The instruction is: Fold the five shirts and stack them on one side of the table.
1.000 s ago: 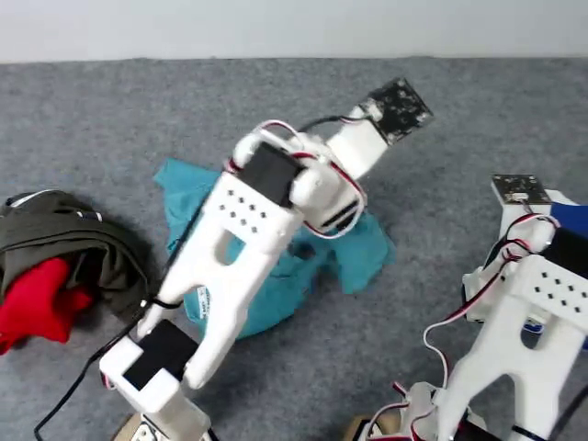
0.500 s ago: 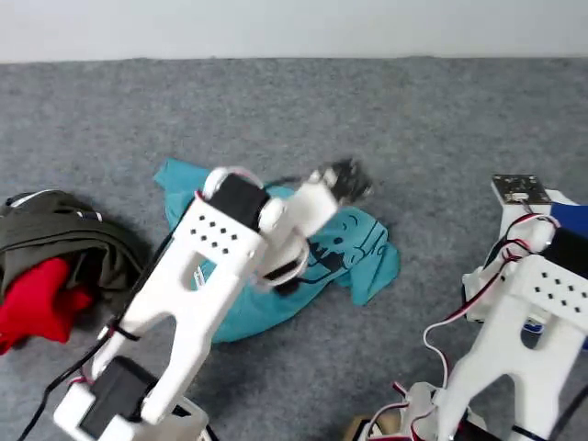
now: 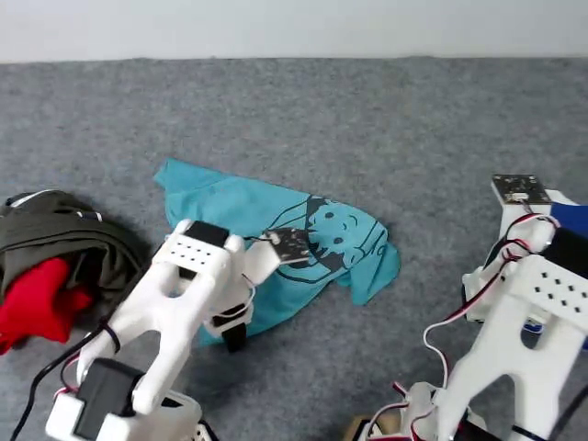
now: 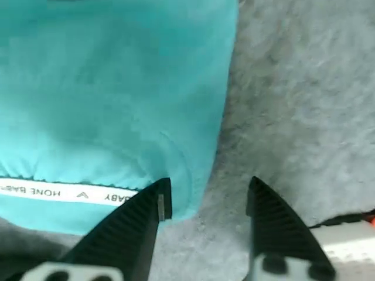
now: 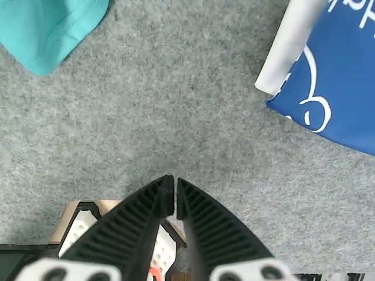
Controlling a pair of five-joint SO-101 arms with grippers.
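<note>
My left claw (image 4: 208, 196) hangs spread at the near edge of the teal shirt (image 4: 111, 88). One finger sits over the hem corner, the other over bare table (image 4: 304, 88), and nothing is pinched. My right claw (image 5: 174, 188) is pressed together on nothing above the table, with the blue shirt (image 5: 334, 88) near it and the teal shirt's corner well apart. Farther out, the teal shirt lies rumpled mid-table. At the left edge, an olive shirt (image 3: 64, 239) is heaped on a red shirt (image 3: 37, 308).
</note>
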